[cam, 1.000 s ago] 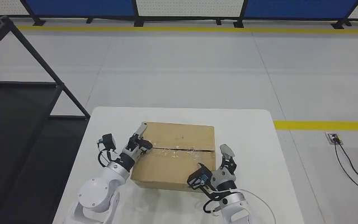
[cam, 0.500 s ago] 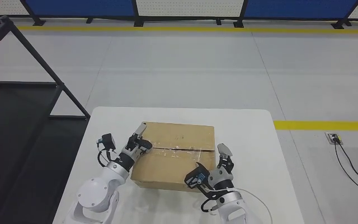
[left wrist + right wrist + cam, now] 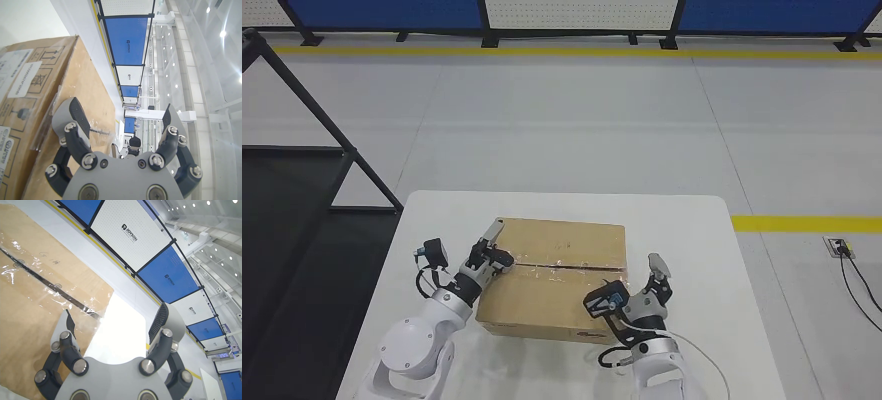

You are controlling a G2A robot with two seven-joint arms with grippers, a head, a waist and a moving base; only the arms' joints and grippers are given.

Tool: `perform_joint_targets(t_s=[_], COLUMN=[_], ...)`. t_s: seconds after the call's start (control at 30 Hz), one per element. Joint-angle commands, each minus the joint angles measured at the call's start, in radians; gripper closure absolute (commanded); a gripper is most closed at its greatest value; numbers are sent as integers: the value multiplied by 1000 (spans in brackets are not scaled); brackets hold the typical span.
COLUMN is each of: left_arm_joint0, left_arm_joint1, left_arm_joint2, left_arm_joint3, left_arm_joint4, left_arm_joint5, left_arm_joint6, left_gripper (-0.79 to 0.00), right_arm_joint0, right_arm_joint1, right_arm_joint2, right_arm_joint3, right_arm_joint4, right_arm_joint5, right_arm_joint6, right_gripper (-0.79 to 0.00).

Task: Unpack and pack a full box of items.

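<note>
**Two open grippers at the ends of a closed box**

Cardboard box (image 3: 562, 240) sits mid-desk (image 3: 692, 225), a bit toward the robot's left. Top flaps are down, with clear tape along the centre seam. Seam runs left to right across the top. White labels and handling symbols are on the box's left end, seen in the left wrist view (image 3: 85, 85).

Left fingers (image 3: 496, 231) are spread wide with nothing held, at the box's left end and level with the top edge. In the left wrist view one finger (image 3: 78, 117) sits in front of the taped seam end and the other is out in open air. Can't tell if there is contact with the cardboard.

Right fingers (image 3: 655, 266) are spread wide with nothing held, just beside the box's right end near the front corner. In the right wrist view one finger (image 3: 160, 319) is over bare desk (image 3: 121, 332). The other is in front of the box (image 3: 28, 294), close to the seam's right end. Contact is unclear.

Behind the desk are a grey floor with a yellow line (image 3: 542, 50) and blue and white partition panels (image 3: 382, 12).
</note>
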Motion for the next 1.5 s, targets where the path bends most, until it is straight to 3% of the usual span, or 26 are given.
perform_joint_targets(t_s=[0.0,0.17,0.27,0.47,0.8,0.93,0.97,1.0,1.07,1.17,1.47], left_arm_joint0=[0,1,4,29,48,58,58,57,56,58,89], left_arm_joint1=[0,0,0,1,2,3,3,3,3,3,2], left_arm_joint2=[0,3,5,2,-5,-13,-15,-16,-17,-18,-18], left_arm_joint3=[0,0,-3,-41,-63,-71,-69,-67,-63,-62,-91], left_arm_joint4=[3,2,3,-1,-1,-6,-8,-7,-6,-8,-14], left_arm_joint5=[-1,1,-3,-16,-26,-30,-31,-30,-30,-28,-36], left_arm_joint6=[-1,3,6,18,26,26,27,28,29,46,62], left_gripper=[-785,-785,-785,-785,-785,-785,-785,-785,-785,-785,-785], right_arm_joint0=[-6,-21,-40,-59,-58,-45,-28,-8,36,135,135], right_arm_joint1=[-3,-15,-20,-14,-13,-17,-20,-23,-31,-44,-44], right_arm_joint2=[9,42,77,206,215,188,179,172,165,169,169], right_arm_joint3=[-4,-43,-105,-161,-160,-134,-126,-117,-90,-32,-32], right_arm_joint4=[10,119,327,823,838,922,969,1013,1157,1342,1342], right_arm_joint5=[12,49,29,-260,-275,-312,-310,-312,-306,-179,-179], right_arm_joint6=[12,24,-34,-115,-111,-81,-62,-41,15,182,182], right_gripper=[-785,-785,-785,-785,-785,-785,-388,-305,0,0,0])
